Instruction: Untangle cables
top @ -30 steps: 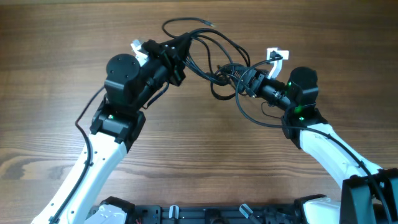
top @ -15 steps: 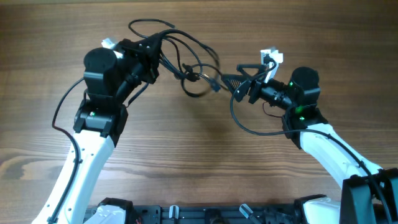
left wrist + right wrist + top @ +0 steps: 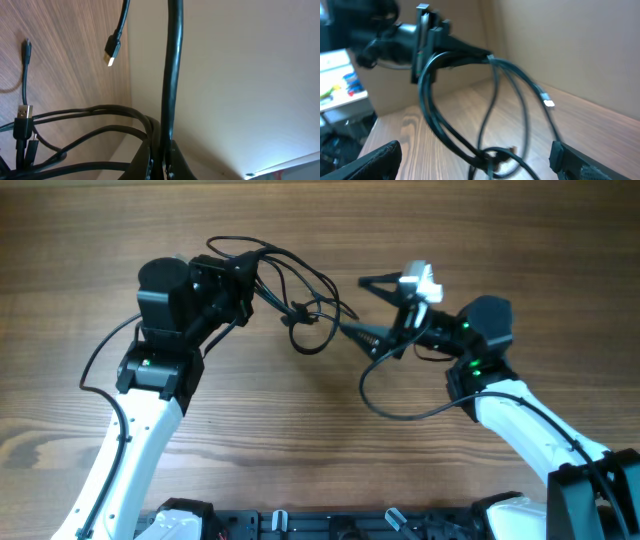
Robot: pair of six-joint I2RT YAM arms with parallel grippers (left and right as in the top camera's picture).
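**Overhead: cables bunched and knotted, nothing separated yet**

The cables (image 3: 297, 310) are strung in crossing loops between the two arms over the wooden table (image 3: 300, 455), knotted near the middle. The left gripper (image 3: 252, 280) is pinched on one end of the bundle. The right gripper (image 3: 370, 317) stands spread wide, with strands passing between its jaws unheld. By my judgement no cord is free, so all the separating remains.

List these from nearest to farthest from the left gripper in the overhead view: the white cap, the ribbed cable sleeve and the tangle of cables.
Starting from the left gripper:
1. tangle of cables, just beside it, toward the table's middle.
2. ribbed cable sleeve, past the tangle, near the middle.
3. white cap, farthest, over on the right side.
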